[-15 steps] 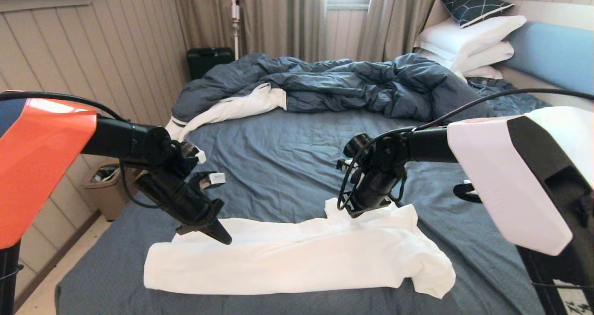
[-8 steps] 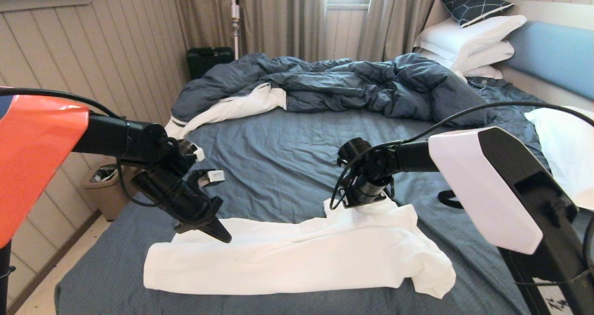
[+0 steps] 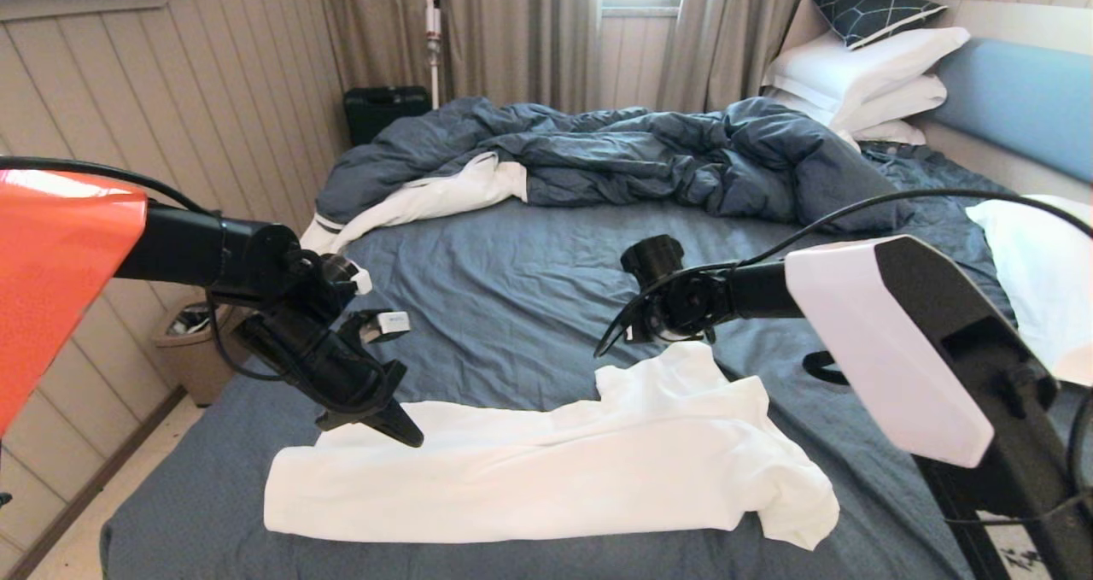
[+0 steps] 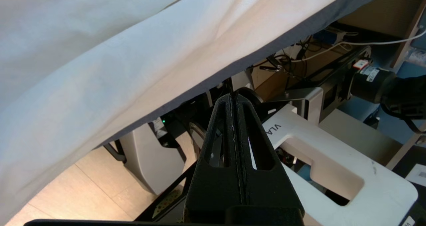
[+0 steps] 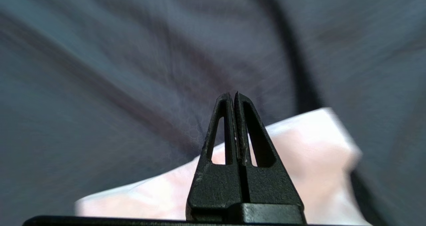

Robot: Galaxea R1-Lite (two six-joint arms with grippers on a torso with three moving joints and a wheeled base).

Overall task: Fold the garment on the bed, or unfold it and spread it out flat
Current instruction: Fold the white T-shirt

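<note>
The garment (image 3: 546, 469) lies folded into a long band on the bed (image 3: 512, 290), close to its near edge. The left gripper (image 3: 401, 430), jaws pressed together on nothing, hovers just over the band's left end; the right gripper (image 3: 616, 334), likewise closed and empty, hangs just above the sleeve poking up beneath it. The risk, as I judge it: a closed tip sweeping low could snag and drag that sleeve, undoing the fold, or nudge the band off the near edge
</note>
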